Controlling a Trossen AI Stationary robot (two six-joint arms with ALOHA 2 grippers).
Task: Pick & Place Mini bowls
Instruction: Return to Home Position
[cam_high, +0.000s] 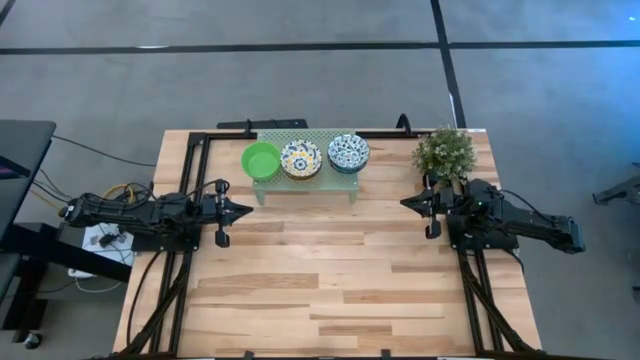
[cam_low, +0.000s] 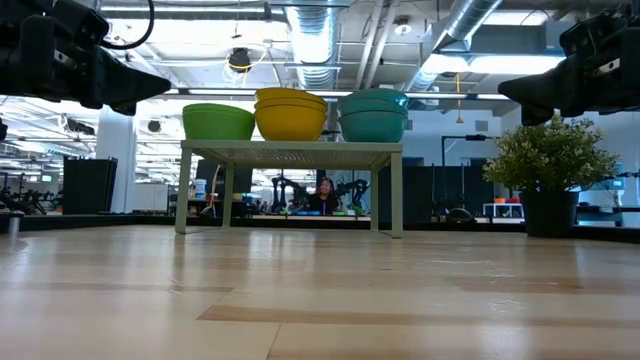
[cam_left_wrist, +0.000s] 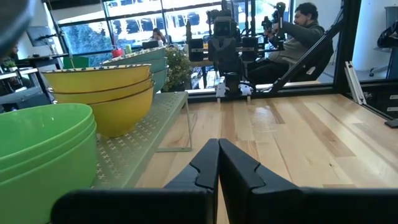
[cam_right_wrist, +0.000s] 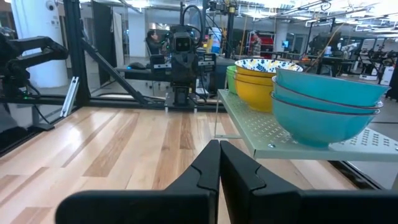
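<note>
the mini bowls (cam_low: 291, 118) are found stacked in three piles on the mesh rack (cam_high: 310, 184) at the far edge of the table (cam_high: 330, 290): the green pile (cam_high: 261, 160), the yellow-patterned pile (cam_high: 300, 158) and the blue-patterned pile (cam_high: 348, 153). none is seen on the wood. the left gripper (cam_high: 248, 211) and right gripper (cam_high: 405, 203) are held at either side, fingers pressed together, nothing gripped. the placing is judged done; only parking remains.

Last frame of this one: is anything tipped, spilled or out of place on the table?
Nothing stands out. The green bowls, yellow patterned bowls and blue patterned bowls sit in three neat stacks side by side on the rack. The left gripper and right gripper are shut, apart from it.
</note>
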